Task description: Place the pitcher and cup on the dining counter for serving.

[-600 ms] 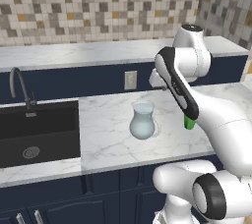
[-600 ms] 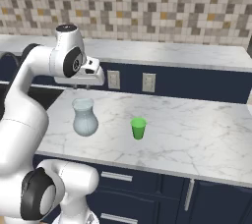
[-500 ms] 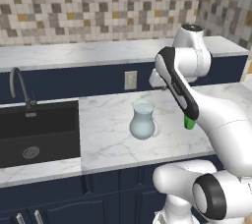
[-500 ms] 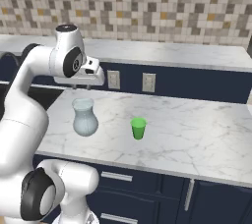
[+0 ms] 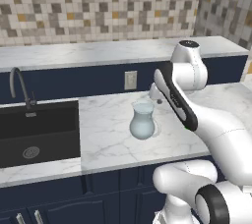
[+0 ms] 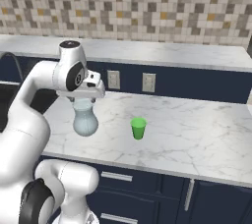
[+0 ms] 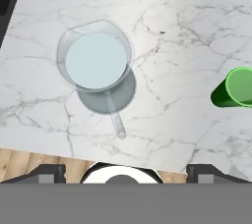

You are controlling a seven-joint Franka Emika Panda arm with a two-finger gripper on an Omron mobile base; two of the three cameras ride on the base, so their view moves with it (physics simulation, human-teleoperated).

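while pitcher (image 5: 142, 123) stays put, claw (image 7: 125, 170) lower

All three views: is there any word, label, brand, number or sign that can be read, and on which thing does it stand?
None: no readable text in any view.
The pale blue translucent glass pitcher carries no label.
The small bright green plain cup carries no print.
The two white wall outlets show no lettering.
The mosaic tile backsplash and the light grey marble worktop bear patterns alone.
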